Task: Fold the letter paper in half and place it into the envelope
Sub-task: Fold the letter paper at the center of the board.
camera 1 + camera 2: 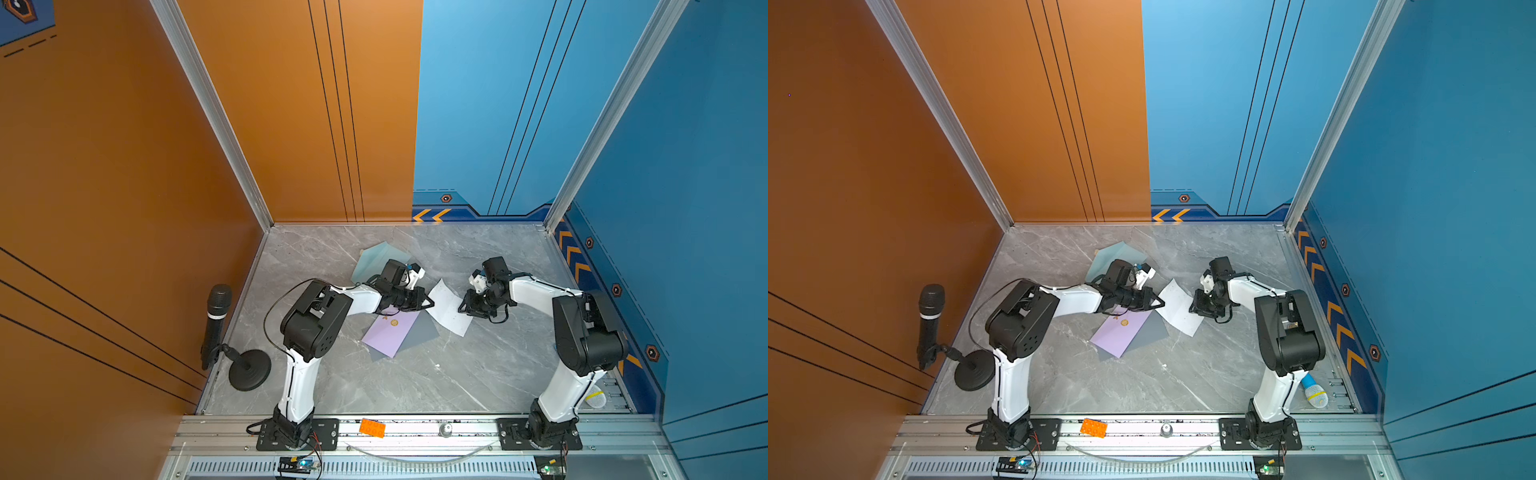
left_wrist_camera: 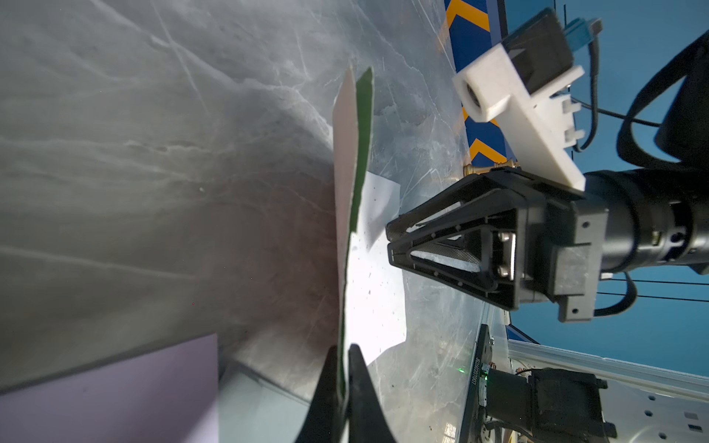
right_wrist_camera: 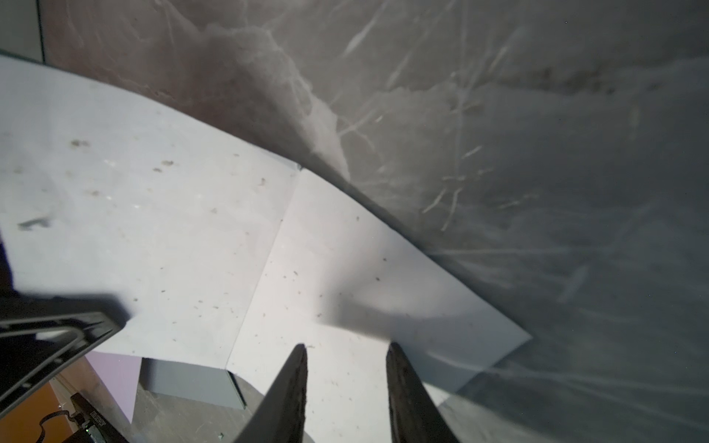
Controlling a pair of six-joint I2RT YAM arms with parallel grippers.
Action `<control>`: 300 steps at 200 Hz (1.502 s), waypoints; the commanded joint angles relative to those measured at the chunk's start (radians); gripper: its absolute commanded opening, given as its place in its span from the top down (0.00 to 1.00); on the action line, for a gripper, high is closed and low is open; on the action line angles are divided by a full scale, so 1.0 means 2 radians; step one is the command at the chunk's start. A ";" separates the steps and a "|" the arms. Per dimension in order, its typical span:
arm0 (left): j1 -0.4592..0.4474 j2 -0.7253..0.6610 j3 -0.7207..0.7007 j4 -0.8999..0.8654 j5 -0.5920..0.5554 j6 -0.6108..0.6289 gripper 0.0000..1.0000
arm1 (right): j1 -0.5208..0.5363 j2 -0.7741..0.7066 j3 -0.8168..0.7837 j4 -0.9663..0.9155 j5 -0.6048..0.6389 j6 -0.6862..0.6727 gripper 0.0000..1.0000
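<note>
The white letter paper [image 1: 449, 309] [image 1: 1180, 309] lies between both arms and shows a crease [image 3: 261, 268] across its middle. My left gripper [image 1: 430, 305] [image 2: 342, 351] is shut on the paper's left edge, which stands lifted and edge-on [image 2: 347, 199] between the jaws. The paper's right half rests on the table. My right gripper [image 1: 463, 309] [image 3: 347, 347] hovers over that half, open, with nothing between its fingers. The lilac envelope [image 1: 390, 332] [image 1: 1121, 332] with a gold seal lies flat just in front of the left gripper.
A grey sheet [image 1: 419, 334] sticks out from under the envelope. A pale teal sheet [image 1: 374, 257] lies behind the left wrist. A black microphone on a stand [image 1: 218, 320] is at the left wall. An orange block [image 1: 372, 428] sits on the front rail.
</note>
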 commanded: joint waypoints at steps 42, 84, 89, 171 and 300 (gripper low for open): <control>0.005 -0.018 -0.006 0.003 -0.011 0.004 0.95 | -0.003 0.027 -0.015 -0.017 0.022 0.006 0.63; 0.000 -0.020 0.014 -0.035 -0.032 0.044 1.00 | -0.007 0.021 -0.023 -0.001 -0.001 0.016 0.63; -0.002 -0.020 0.021 -0.051 -0.039 0.056 1.00 | -0.008 0.019 -0.025 0.003 -0.005 0.019 0.63; -0.038 0.013 0.183 -0.281 -0.085 0.268 1.00 | -0.034 -0.046 -0.041 0.029 -0.054 0.049 0.62; -0.051 0.077 0.310 -0.396 -0.137 0.440 1.00 | -0.103 -0.152 -0.060 -0.046 -0.074 0.013 0.60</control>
